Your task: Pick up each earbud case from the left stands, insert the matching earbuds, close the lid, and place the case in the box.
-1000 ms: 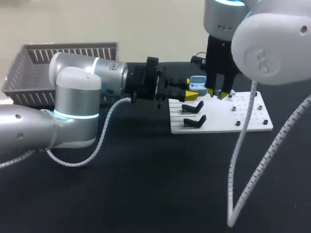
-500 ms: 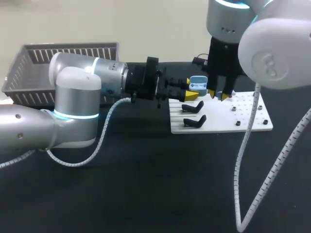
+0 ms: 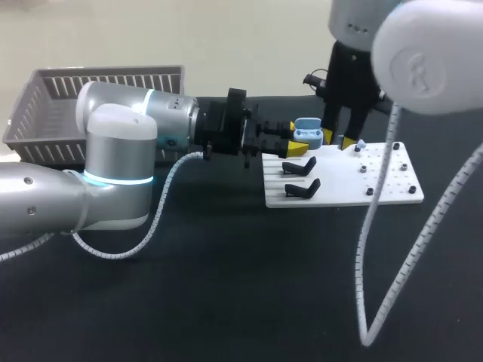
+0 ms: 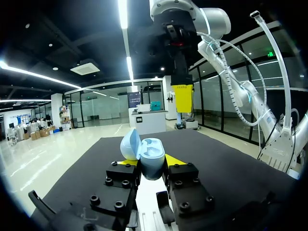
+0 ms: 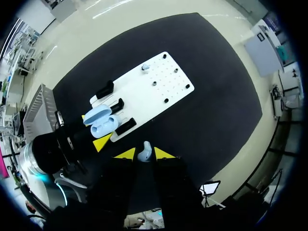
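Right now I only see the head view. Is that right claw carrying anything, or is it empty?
Observer: It is carrying something. In the right wrist view, the right gripper pinches a pale blue earbud between its yellow tips.
Visitor: Is the blue case ready for it?
Observer: The left wrist view shows the earbud case clamped in the left gripper, its lid flipped open.
Visitor: Are they lined up?
Observer: Seemingly not. In the right wrist view the case sits ahead and off to one side of the right gripper's tips.

Overhead and wrist views, shared case (image 3: pixel 307 133)
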Controlling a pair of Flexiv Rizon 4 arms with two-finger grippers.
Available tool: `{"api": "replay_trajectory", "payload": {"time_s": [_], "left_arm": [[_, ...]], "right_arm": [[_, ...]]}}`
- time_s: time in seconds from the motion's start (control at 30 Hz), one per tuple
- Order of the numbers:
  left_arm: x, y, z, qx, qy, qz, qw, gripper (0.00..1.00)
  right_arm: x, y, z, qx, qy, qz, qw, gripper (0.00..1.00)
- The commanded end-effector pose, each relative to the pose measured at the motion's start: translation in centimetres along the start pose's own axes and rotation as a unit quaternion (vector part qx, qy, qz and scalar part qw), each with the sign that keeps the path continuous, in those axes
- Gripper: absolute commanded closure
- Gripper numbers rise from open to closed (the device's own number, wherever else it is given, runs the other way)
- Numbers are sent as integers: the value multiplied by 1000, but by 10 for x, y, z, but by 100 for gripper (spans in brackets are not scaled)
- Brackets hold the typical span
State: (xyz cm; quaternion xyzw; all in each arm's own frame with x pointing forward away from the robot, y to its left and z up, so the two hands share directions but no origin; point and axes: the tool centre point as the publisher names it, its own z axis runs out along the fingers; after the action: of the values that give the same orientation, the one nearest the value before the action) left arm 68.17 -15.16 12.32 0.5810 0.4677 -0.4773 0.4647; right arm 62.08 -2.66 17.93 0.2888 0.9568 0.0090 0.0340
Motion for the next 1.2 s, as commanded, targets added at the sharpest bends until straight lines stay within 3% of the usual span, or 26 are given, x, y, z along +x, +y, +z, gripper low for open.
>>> {"api": "replay_trajectory", "payload": {"time_s": [0.03, 0.33, 1.2], "left_arm": [[1, -1, 0, -2, -1, 2, 1000, 100], [1, -1, 0, -2, -1, 2, 1000, 100], [1, -1, 0, -2, -1, 2, 1000, 100]], "right_arm": [[0, 15, 1, 28, -8, 18, 999, 100], [-8, 24, 2, 43, -3, 64, 997, 100], [-19, 50, 2, 40, 10, 83, 996, 100]]}}
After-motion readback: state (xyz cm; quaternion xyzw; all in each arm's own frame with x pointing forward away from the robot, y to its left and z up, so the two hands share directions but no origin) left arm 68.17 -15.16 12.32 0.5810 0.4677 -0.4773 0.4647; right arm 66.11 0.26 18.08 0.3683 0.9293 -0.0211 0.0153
